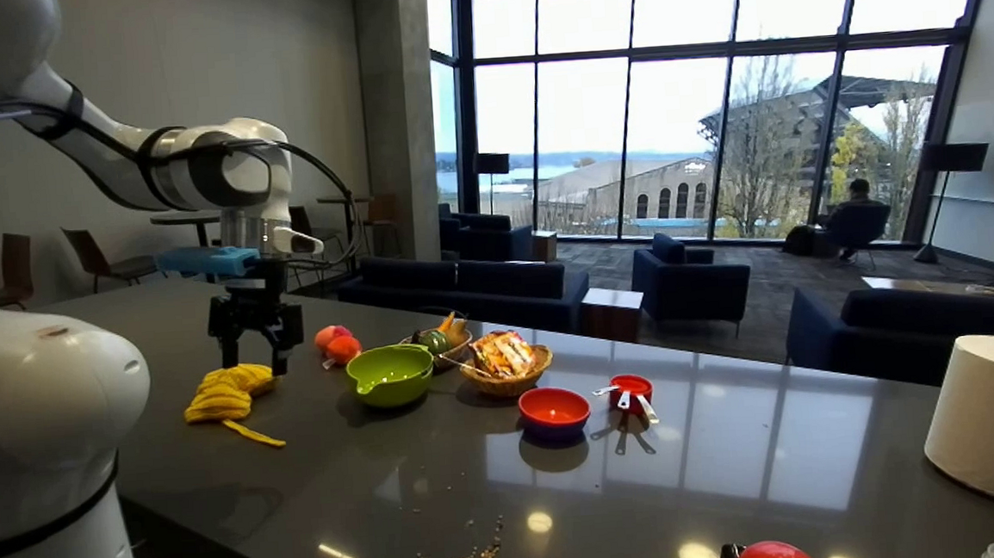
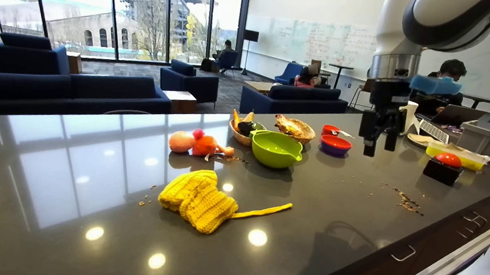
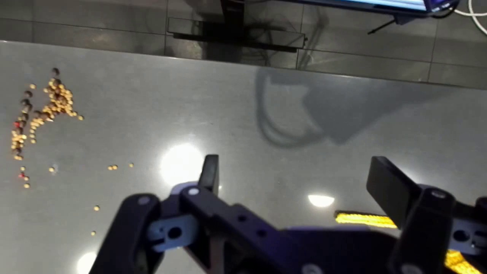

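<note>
My gripper (image 1: 255, 361) is open and empty, pointing down above the dark grey counter, and it also shows in an exterior view (image 2: 380, 147). In the wrist view its two fingers (image 3: 296, 175) stand wide apart with bare counter between them. A yellow knitted piece (image 2: 202, 203) with a thin strap lies on the counter, also seen in an exterior view (image 1: 219, 398). In the wrist view its strap (image 3: 361, 219) shows beside the right finger, and the rest is mostly hidden by the gripper. A green bowl (image 1: 391, 382) with a spout stands nearby, also in an exterior view (image 2: 276, 149).
An orange-pink plush toy (image 2: 204, 145), a vegetable basket (image 2: 240, 137), a snack basket (image 1: 510, 383), a red-and-purple bowl (image 1: 554, 413) and red measuring cups (image 1: 630, 387) stand on the counter. Small beads (image 3: 57, 99) lie near its edge. A red button (image 2: 448, 160) and paper roll (image 1: 989, 421) stand farther off.
</note>
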Controlling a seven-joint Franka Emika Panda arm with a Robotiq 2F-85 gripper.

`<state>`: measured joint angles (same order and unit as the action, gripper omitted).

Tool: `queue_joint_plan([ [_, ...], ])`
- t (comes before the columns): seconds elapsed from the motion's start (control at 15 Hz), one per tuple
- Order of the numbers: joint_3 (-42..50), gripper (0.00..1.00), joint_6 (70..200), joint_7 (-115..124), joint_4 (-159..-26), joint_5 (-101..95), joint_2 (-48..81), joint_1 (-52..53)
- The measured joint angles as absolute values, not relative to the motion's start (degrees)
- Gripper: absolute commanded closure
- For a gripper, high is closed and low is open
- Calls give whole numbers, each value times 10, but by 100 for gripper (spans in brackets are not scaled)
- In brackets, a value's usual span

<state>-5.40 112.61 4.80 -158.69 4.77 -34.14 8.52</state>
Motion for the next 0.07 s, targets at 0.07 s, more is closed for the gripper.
queue_joint_plan([
  [0.07, -49, 0, 1098, 37, -1587, 32, -359, 78],
])
